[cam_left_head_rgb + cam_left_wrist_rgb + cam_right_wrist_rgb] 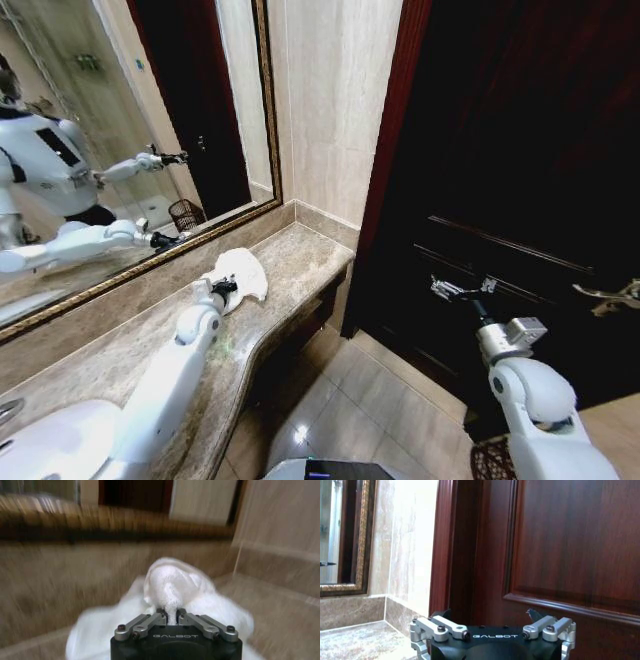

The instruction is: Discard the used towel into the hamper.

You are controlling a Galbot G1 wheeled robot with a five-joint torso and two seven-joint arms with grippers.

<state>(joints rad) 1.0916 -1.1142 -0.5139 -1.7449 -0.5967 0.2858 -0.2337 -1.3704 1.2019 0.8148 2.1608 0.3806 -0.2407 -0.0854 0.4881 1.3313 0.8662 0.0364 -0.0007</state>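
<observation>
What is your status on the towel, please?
Left gripper shut on towel at counter. Right gripper open, idle by door. Hamper on floor at right. Nothing in the way.

The marble counter [300, 262] runs under the framed mirror — a white towel [243, 272] lies on it (crumpled), pinched at the left gripper [222, 288].

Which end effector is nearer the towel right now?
Left. The left end effector is shut on the towel on the counter. The right end effector is open, off by the door.
</observation>
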